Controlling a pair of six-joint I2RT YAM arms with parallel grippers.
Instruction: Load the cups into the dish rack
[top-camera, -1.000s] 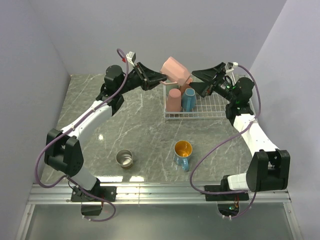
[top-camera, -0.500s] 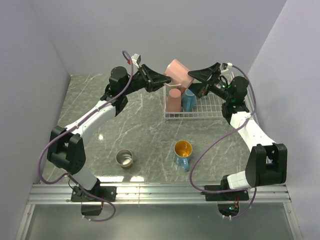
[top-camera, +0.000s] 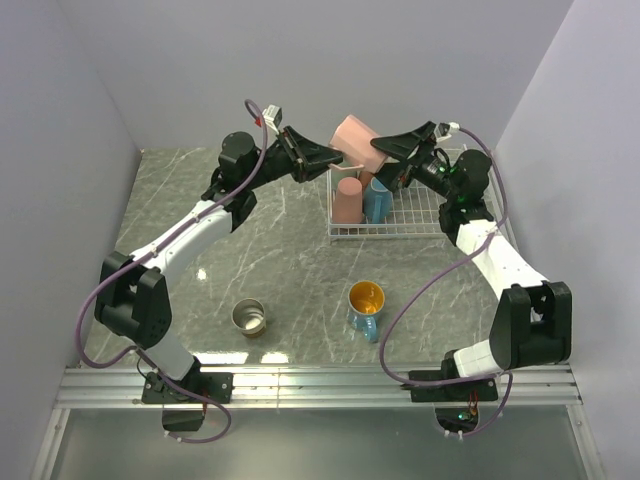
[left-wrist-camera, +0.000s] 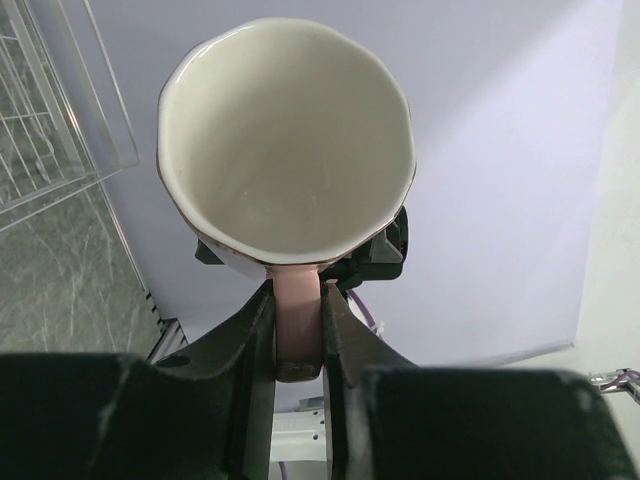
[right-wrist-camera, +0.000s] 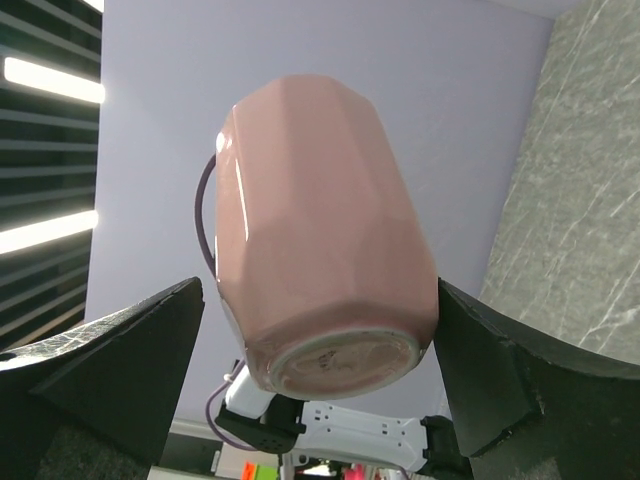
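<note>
Versus second ago: right gripper (right-wrist-camera: 320, 330) closer in, wide-spread jaws now flank pale pink mug (top-camera: 356, 137). Mug tilted in air over dish rack (top-camera: 420, 215) left end. Left gripper (left-wrist-camera: 298, 310) pinches mug handle. Both arms stretched inward, facing.

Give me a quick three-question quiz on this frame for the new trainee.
1. True or false: the left pincer grips the pale pink faceted ceramic mug by its handle.
2. Pick one. The right pincer is: A) shut on the mug; B) open, with a finger on each side of the mug; C) down at the table top.
3. Fill in: how many cups stand on the grey marble table outside the white wire dish rack?

Key: 1 true. 2 B. 3 two: the shiny steel cup and the blue mug with gold inside.
</note>
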